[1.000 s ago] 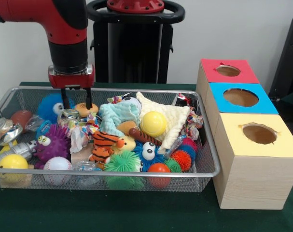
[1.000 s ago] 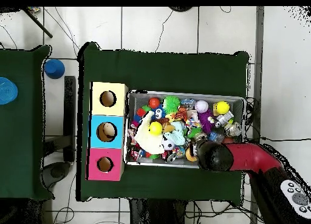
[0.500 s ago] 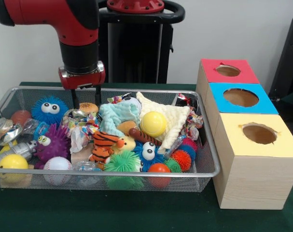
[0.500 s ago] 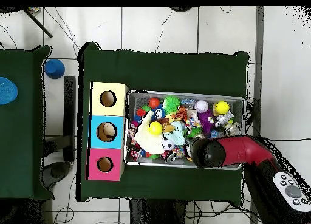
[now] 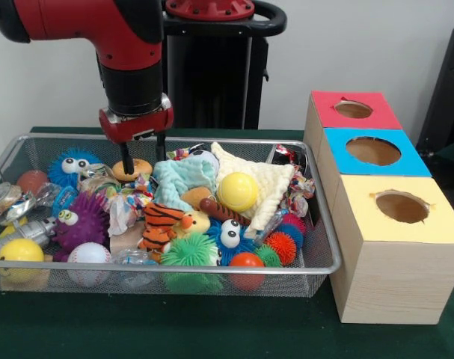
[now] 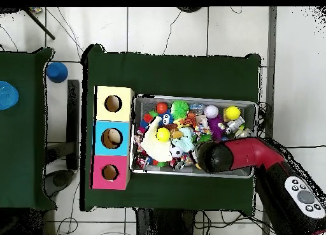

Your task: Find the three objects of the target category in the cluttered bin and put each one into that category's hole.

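Note:
My gripper (image 5: 143,163) hangs open over the back left part of the wire bin (image 5: 212,267). Its left finger (image 5: 126,159) comes down onto a tan bun-shaped toy (image 5: 137,169); nothing is held between the fingers. Beside it lie a blue fuzzy toy with eyes (image 5: 69,166), a mint cloth (image 5: 183,178) and a yellow ball (image 5: 237,191). The red box (image 5: 354,112), blue box (image 5: 372,149) and yellow box (image 5: 402,206) each have a round hole on top. In the overhead view the arm (image 6: 255,159) covers the gripper and the bin's (image 6: 194,99) lower right part.
The bin also holds a purple spiky toy (image 5: 81,219), a tiger plush (image 5: 161,223), a baseball (image 5: 88,254), a green spiky ball (image 5: 189,250), an orange ball (image 5: 246,261) and a cream cloth (image 5: 268,183). The three boxes stand in a row right of the bin.
The gripper has moved to the right along the back of the bin, uncovering the blue fuzzy toy. It stays open and empty.

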`<state>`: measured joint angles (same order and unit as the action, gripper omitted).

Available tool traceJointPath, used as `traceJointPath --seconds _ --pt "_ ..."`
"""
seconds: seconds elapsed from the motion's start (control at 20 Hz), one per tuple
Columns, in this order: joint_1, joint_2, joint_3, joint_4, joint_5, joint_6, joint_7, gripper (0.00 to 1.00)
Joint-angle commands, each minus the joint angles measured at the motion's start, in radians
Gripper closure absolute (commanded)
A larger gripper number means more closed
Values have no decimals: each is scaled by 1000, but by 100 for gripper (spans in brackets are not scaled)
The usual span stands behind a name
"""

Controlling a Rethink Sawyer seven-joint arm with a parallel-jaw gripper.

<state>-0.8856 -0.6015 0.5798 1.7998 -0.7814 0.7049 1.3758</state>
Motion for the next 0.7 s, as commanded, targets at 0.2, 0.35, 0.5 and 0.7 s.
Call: traceJointPath --seconds 0.2,0.35,0.5,0.7 --pt "-69 44 92 -57 -60 92 -398 0" --pt "-79 45 93 -58 -57 102 -408 0" --pt "-99 34 99 -56 -45 121 -431 0" --pt "-128 19 112 -49 -33 134 -463 0"
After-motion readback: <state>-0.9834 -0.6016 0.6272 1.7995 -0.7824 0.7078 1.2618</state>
